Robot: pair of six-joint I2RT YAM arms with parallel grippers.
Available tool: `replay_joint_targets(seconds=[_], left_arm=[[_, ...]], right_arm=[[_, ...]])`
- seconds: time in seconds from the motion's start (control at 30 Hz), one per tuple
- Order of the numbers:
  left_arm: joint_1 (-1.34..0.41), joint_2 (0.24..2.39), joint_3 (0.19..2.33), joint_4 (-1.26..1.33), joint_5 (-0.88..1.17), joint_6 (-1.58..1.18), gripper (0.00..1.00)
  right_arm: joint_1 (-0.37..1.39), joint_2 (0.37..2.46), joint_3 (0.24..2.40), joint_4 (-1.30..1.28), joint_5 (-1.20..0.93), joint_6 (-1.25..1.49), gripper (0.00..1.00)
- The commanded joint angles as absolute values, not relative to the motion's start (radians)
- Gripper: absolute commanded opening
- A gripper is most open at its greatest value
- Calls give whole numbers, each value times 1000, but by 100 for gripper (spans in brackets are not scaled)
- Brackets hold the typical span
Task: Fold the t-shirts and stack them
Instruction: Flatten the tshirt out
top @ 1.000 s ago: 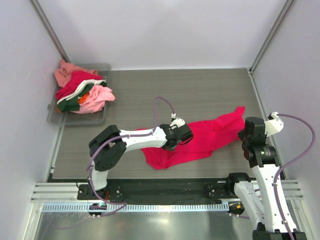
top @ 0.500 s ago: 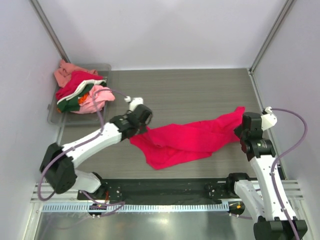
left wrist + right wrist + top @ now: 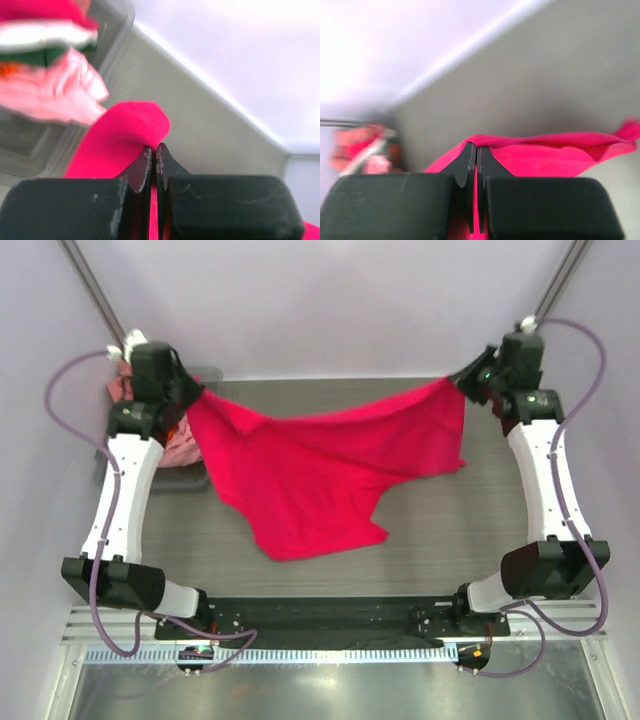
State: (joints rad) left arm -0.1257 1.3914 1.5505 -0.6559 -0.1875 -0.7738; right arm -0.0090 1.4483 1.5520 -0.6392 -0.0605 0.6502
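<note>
The crimson-red t-shirt (image 3: 320,465) hangs stretched between both grippers above the table, its lower part draping down toward the front. My left gripper (image 3: 192,392) is shut on the shirt's left corner, near the bin; in the left wrist view the cloth (image 3: 117,137) is pinched between the closed jaws. My right gripper (image 3: 468,380) is shut on the shirt's right corner at the back right; the cloth (image 3: 545,152) also shows in the right wrist view. Other tees (image 3: 185,445) lie piled in the bin, mostly hidden behind the left arm and the shirt.
A grey bin (image 3: 195,480) stands at the back left by the left wall. The pile in it shows pink, white, green and orange cloth (image 3: 55,90) in the left wrist view. Walls and frame posts close off the back and sides.
Both arms have lifted and swung back, the left one also outward, raising the red shirt off the table and spreading it wide. The left gripper now holds a corner by the bin.
</note>
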Motion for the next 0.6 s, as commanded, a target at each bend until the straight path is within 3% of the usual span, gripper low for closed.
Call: replay_joint_targets(seconds=[0.0,0.17,0.37,0.57], left_arm=[[-81,1390,1907,-785,-132,-706,0],[-83,1345,2195,-876,-77,-634,0],[-83,1060,2091,-787,9,-637,0],[-81,953,2180,-807,-26,-603,0]], right_arm=[[-21,1411,1820,-669,-189,637,1],[-21,1306,1953,-693,-255,600,1],[-21,991,1905,-693,-147,532,1],[-21,747,1865,-696,-19,497,1]])
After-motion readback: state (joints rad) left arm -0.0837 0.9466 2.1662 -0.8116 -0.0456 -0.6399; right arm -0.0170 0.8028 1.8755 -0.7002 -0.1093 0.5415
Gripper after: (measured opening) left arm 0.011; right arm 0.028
